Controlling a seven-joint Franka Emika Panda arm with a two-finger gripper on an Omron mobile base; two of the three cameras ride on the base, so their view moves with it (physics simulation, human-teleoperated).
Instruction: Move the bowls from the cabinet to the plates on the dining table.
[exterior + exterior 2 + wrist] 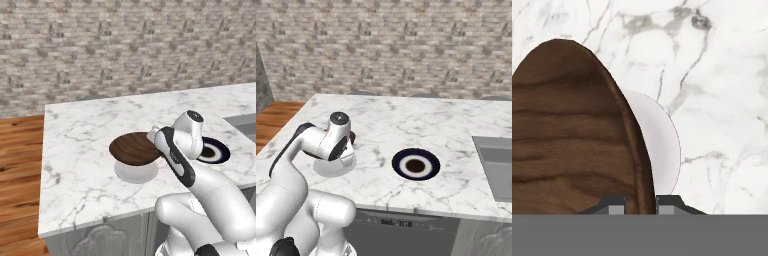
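At the far left of the left base view a strip of wooden floor [20,170] runs down the frame edge, and a brick wall [125,45] fills the top. The white marble surface [80,150] spreads across the middle, its near edge running along the lower part of the frame.

Near the centre of that view sits the pale plate [135,172], and the brown wooden bowl [134,148] hangs just above it, tilted, with its rim toward my hand. I cannot tell whether the bowl's underside touches the plate. Right of them, partly behind my wrist, lies the dark blue plate [217,152]; in the right base view it sits alone at centre frame, well apart from the pale plate at left. A grey recessed panel [496,167] shows at the right edge of that view.

My arm [200,200] rises from the lower right of the left base view and bends left, the wrist turned down over the bowl's right rim. My hand [640,204] is pinched tight on that rim, one fingertip [616,206] on each side of the wood, seen at the bottom of the hand view.
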